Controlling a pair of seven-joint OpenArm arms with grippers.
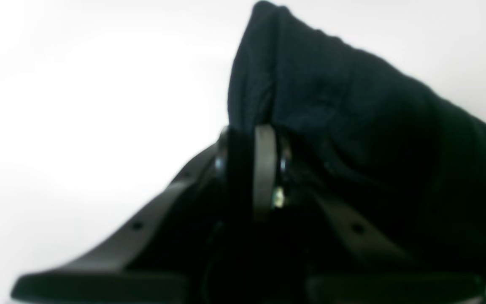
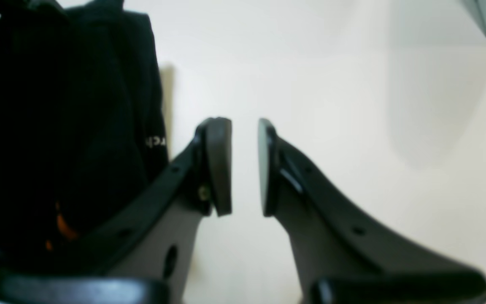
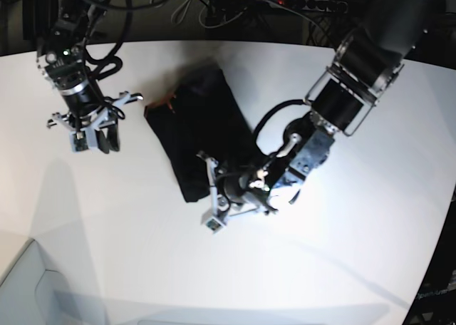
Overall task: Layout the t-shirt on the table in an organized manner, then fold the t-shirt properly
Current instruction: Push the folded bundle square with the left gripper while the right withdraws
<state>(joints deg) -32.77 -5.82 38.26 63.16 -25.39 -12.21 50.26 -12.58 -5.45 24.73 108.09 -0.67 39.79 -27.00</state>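
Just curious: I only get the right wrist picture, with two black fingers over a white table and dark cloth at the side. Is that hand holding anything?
Observer: No. The base view shows the right hand standing beside the t-shirt, apart from it.
Operator: And the other arm?
Observer: Its wrist view shows the left hand shut on a fold of the t-shirt.
Operator: Is the t-shirt spread out?
Observer: No. In the base view it lies as a narrow folded bundle on the table.
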